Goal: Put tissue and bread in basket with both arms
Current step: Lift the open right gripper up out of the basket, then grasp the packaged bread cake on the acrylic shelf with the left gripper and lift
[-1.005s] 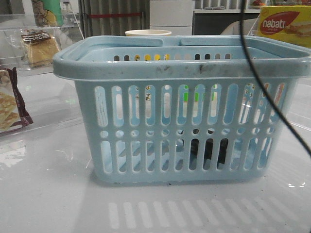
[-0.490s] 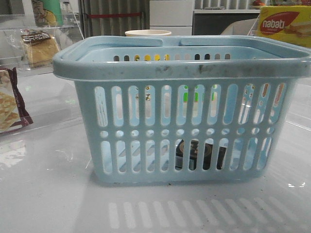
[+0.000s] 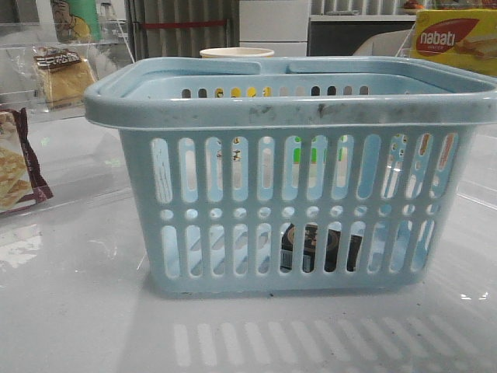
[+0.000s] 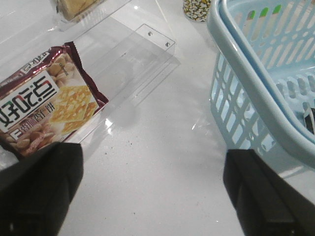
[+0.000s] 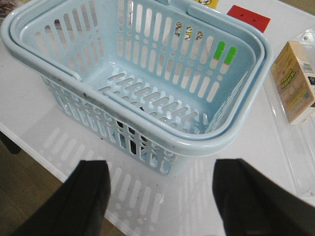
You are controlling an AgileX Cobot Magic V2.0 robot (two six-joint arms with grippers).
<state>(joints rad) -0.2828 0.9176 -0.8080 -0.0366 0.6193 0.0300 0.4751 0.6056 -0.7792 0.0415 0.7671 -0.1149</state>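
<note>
Tissue [image 3: 317, 247]: dark pack lying on the floor of the basket [image 3: 287, 105], seen through the lower front slots, right of centre. Basket stands upright on the white table [image 3: 78, 311]. Bread [image 3: 64, 74] sits in its clear packet at far left, well apart from the basket. Left gripper [image 4: 152, 189] spread wide, holding nothing, above bare table beside the snack bag [image 4: 47, 105]. Right gripper [image 5: 160, 196] likewise spread, unloaded, near the basket's rim.
</note>
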